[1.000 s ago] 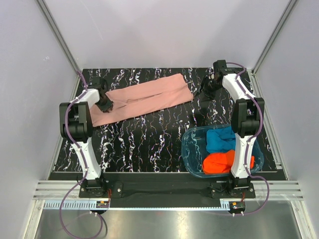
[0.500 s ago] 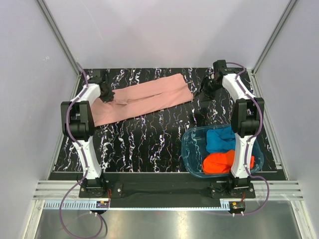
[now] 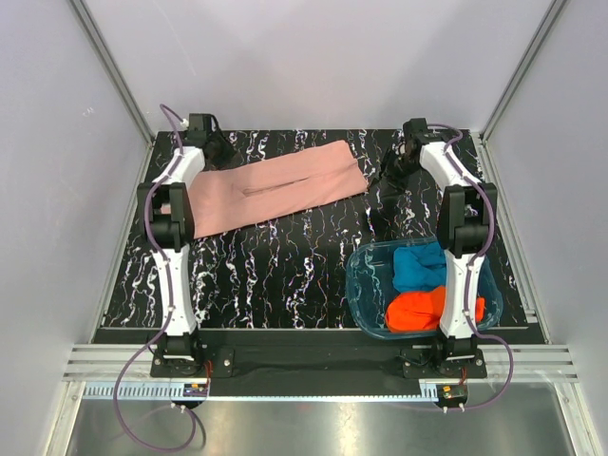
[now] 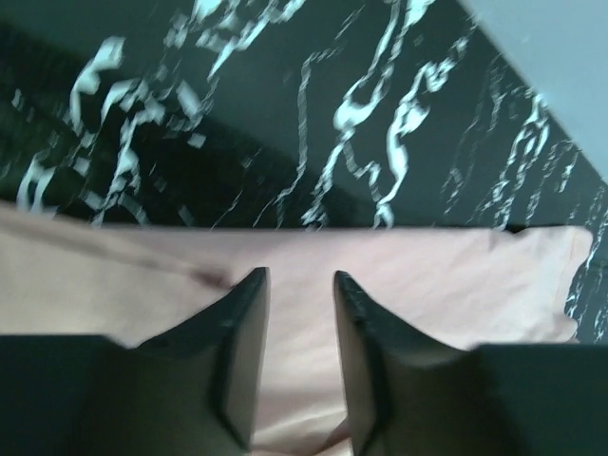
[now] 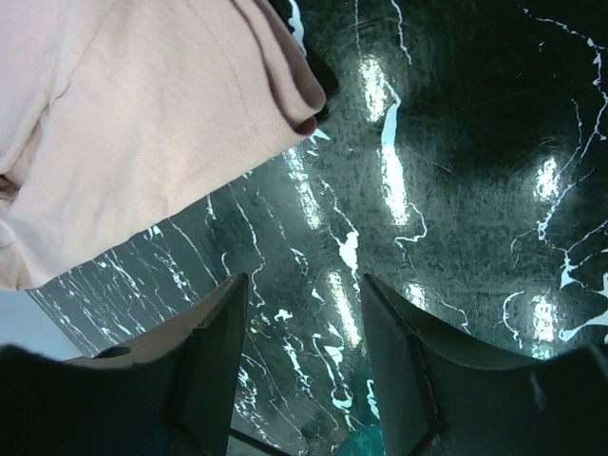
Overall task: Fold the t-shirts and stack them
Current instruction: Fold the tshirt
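Note:
The dusty-pink t-shirt (image 3: pixel 271 190) lies folded into a long band, slanting across the far half of the table. My left gripper (image 3: pixel 217 150) hovers at the band's far left edge; in the left wrist view it (image 4: pixel 297 280) is open, with only pink cloth (image 4: pixel 446 275) below the gap. My right gripper (image 3: pixel 391 169) stands just right of the shirt's right end, open (image 5: pixel 304 280) over bare table, the pink shirt's (image 5: pixel 142 114) end ahead of it. A blue t-shirt (image 3: pixel 421 265) and an orange-red t-shirt (image 3: pixel 418 310) lie bunched in the tub.
The translucent blue tub (image 3: pixel 359 285) sits at the near right, beside the right arm's base. The black marbled table (image 3: pixel 285 266) is walled by grey panels at the back and sides. The tub's rim (image 5: pixel 465 446) shows at the bottom of the right wrist view.
My left gripper travelled from the shirt's near left part to its far left edge, shutting and then opening on the way. The shirt's left end lies flatter. The right arm shifted slightly.

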Available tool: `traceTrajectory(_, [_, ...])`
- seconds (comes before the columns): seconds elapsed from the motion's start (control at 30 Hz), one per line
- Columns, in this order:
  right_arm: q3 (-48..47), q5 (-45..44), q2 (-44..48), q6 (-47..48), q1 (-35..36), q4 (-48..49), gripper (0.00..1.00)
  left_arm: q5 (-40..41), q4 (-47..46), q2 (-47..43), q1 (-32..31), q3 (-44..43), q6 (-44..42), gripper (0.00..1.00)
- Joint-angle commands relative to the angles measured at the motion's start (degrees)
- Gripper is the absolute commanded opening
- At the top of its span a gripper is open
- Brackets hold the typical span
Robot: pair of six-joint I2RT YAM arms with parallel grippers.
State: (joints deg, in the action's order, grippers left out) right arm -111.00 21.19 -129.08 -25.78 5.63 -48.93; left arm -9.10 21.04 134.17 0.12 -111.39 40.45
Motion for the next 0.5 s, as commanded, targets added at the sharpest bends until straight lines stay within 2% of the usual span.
traceTrajectory(0.0, [-2.7,1.3,-0.4,-0.5,0.4,0.4,0.58,0.1,4.1,-2.3,0.1,-7.9,-2.3,0.45])
traceTrajectory(0.07, [-4.0,0.5,-0.6,0.1,0.9,-0.1,0.59,2.2,7.2,-6.4,0.8,-4.2,-3.5,0.5])
traceTrajectory(0.1, [-4.9,0.2,-1.2,0.6,1.4,-0.3,0.59,3.2,8.0,-11.4,1.0,-1.6,-4.1,0.5])
traceTrajectory(0.13, [-7.0,-0.3,-1.6,1.0,1.8,-0.7,0.59,5.7,8.8,-14.8,1.5,5.1,-5.0,0.5])
traceTrajectory(0.2, [-9.9,-2.2,-3.7,2.8,2.6,-2.7,0.6,7.9,12.3,-20.1,2.1,11.3,-5.6,0.5])
traceTrajectory(0.23, [-12.6,-3.2,-4.3,3.8,3.3,-3.0,0.61,10.3,13.9,-25.0,2.5,17.3,-5.6,0.51])
traceTrajectory(0.3, [-15.3,-4.0,-6.4,4.9,4.1,-3.2,0.63,11.8,18.8,-29.2,2.9,22.4,-5.6,0.51])
traceTrajectory(0.37, [-20.9,-4.8,-8.5,7.9,5.6,-4.1,0.71,12.9,21.0,-34.2,3.0,29.4,-5.7,0.53])
traceTrajectory(0.47, [-30.5,-4.7,-14.0,11.3,7.5,-6.0,0.83,11.8,19.6,-40.8,4.4,38.5,-2.3,0.67])
